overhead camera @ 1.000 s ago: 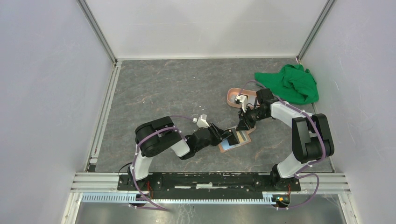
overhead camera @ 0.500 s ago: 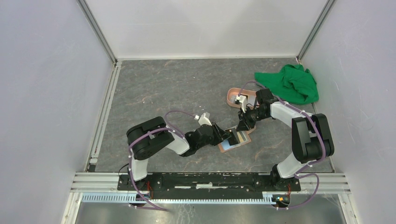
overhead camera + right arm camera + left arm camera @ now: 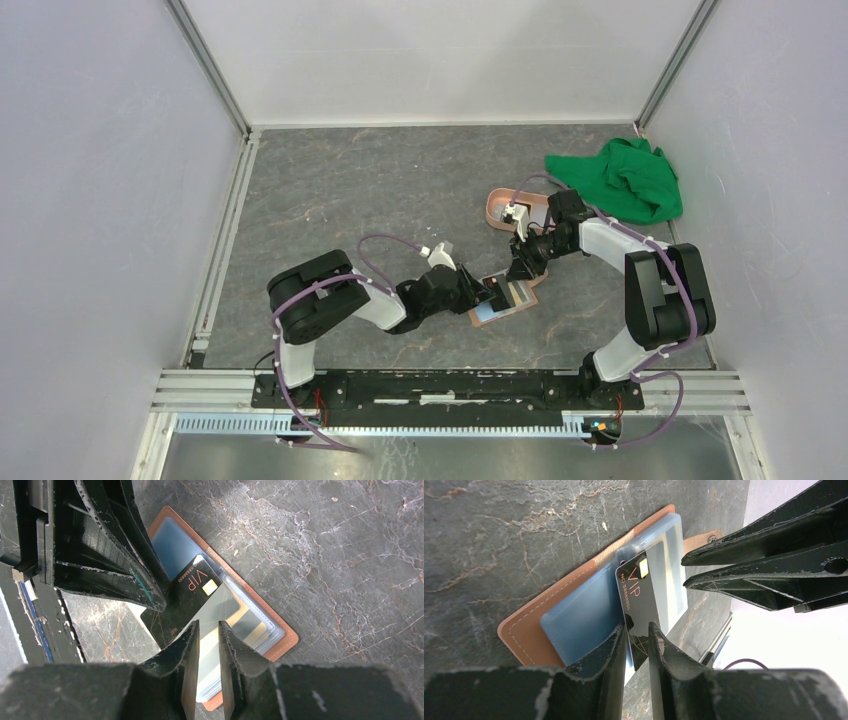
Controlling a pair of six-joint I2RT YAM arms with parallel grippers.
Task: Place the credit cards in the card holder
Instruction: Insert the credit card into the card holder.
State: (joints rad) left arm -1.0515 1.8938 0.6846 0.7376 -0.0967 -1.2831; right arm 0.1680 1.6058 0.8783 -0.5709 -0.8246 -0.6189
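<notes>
The tan card holder (image 3: 522, 300) (image 3: 524, 630) (image 3: 285, 639) lies open on the stone table, its clear sleeves up. A black VIP credit card (image 3: 641, 592) (image 3: 186, 592) is partly tucked under a clear sleeve and sticks out toward my left gripper (image 3: 487, 290) (image 3: 638, 626). That gripper's jaws stand narrowly apart around the card's corner, with a gap beside it. My right gripper (image 3: 518, 272) (image 3: 208, 623) hangs just over the sleeves, narrowly open with nothing between its fingers. A gold card (image 3: 255, 625) and a light blue card (image 3: 584, 617) show inside the sleeves.
A pink oval tray (image 3: 497, 215) sits behind the right gripper, and a green cloth (image 3: 625, 180) lies at the back right. White walls close in the table on three sides. A metal rail (image 3: 430, 385) runs along the near edge.
My left gripper has moved a little toward the card holder and its jaws have narrowed. The right arm has not moved.
</notes>
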